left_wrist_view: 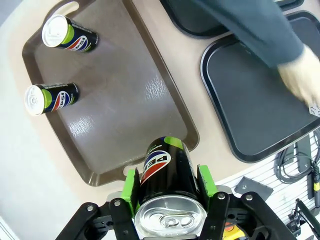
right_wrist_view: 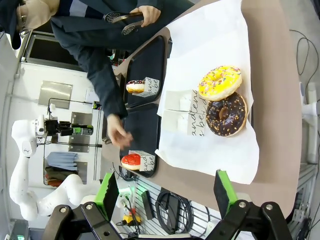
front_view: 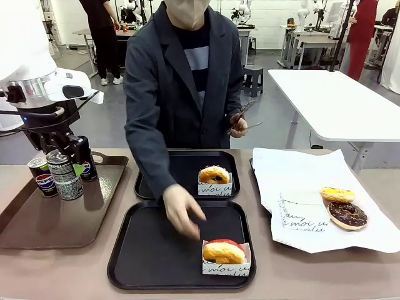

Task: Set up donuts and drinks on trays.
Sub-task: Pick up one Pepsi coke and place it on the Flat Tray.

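Observation:
My left gripper is shut on a black Pepsi can, held upright just above the near rim of the brown tray; in the front view the held can hangs at the left. Two more cans stand on that tray. A glazed donut in a box sits on the far black tray. A red-topped boxed donut sits on the near black tray. My right gripper stands open, empty, well back from and above the yellow donut and chocolate donut.
The person's hand hovers over the near black tray; the other hand holds tongs. The yellow and chocolate donuts lie on white paper at the right. Bare tabletop runs along the front edge.

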`<state>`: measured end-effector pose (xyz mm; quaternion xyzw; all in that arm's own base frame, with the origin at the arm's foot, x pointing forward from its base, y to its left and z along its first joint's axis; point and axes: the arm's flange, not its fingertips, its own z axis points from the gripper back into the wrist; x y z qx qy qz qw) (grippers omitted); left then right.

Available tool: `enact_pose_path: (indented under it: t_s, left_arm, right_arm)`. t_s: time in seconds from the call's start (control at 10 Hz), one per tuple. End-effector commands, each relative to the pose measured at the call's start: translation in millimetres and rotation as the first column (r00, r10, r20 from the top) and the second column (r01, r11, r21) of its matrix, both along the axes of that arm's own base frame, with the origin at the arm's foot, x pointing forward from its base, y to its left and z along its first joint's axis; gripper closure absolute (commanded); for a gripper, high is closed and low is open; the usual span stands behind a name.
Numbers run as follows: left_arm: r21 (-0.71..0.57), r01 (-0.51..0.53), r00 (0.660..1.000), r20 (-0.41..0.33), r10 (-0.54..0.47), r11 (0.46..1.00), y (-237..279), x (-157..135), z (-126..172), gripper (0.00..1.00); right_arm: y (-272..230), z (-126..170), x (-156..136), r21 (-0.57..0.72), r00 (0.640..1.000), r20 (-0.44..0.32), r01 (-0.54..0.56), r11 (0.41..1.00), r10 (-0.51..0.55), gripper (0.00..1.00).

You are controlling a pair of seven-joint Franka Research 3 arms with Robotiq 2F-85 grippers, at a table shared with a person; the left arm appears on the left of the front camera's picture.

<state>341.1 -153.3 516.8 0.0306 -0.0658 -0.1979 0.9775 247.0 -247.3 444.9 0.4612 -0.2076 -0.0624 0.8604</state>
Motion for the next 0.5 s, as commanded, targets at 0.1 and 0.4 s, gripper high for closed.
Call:
enact_pose_path:
  t_s: [0.1, 0.4]
  left_arm:
    - [-0.043, 0.043, 0.999, 0.007, -0.042, 0.998, -4, 11, 5, 0.42]
    - [-0.064, 0.066, 0.998, 0.023, -0.064, 0.996, -31, 37, 4, 0.42]
  right_arm:
    - [0, 1, 2, 0.023, 0.999, 0.035, 0.003, 1.0, -0.003, 0.0]
    - [0, 1, 2, 0.023, 0.999, 0.035, 0.003, 1.0, -0.003, 0.0]
